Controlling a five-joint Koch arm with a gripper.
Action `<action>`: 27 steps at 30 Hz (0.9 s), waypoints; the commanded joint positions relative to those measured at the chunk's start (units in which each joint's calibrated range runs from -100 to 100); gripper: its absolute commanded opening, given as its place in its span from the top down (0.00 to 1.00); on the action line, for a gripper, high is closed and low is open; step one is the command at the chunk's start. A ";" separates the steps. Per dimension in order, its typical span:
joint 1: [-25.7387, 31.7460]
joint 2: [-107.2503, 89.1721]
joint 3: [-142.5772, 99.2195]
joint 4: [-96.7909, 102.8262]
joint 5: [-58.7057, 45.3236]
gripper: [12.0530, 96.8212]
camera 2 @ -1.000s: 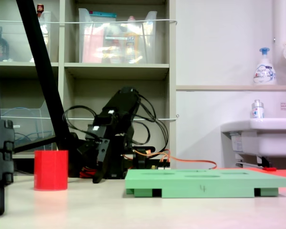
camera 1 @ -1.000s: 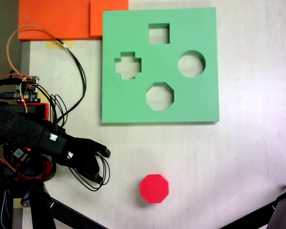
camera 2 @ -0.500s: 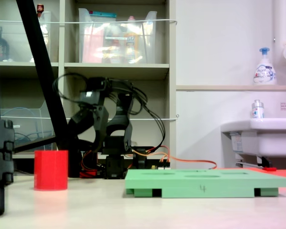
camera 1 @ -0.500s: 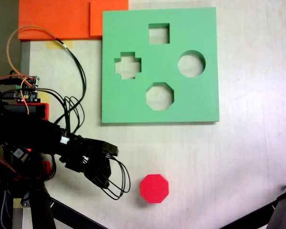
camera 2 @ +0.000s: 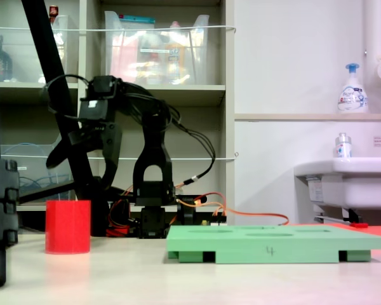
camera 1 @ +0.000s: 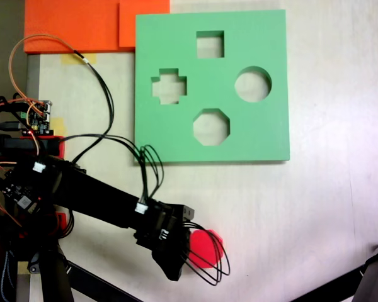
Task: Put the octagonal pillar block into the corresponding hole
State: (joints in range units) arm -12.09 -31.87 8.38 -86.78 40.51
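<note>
reach | gripper [camera 2: 66, 149] hung over block [camera 2: 68, 227], jaws parted | best lowered straight, centred, before clamping

Green foam board [camera 1: 211, 138]: upper centre of the frame, flat on the pale tabletop [camera 1: 327, 207]. Cutouts: square at top, cross at left, round at right, eight-sided hole [camera 1: 211, 127] at lower middle, showing tabletop inside.

Red octagonal block [camera 1: 208, 246]: lower centre, well apart from the board, its left part covered by the arm.

Pincer [camera 1: 175, 267]: black, reaching from the left edge, over the block's left side; jaws part open.

Orange sheets [camera 1: 75, 25]: upper left corner.
</note>
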 commanded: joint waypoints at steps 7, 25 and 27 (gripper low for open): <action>0.44 17.35 10.96 -1.56 -0.93 0.26; 0.54 31.87 16.65 -2.24 -2.30 0.38; 0.54 32.57 16.55 -3.30 -2.15 0.47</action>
State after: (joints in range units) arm -11.60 0.82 22.00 -86.88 38.51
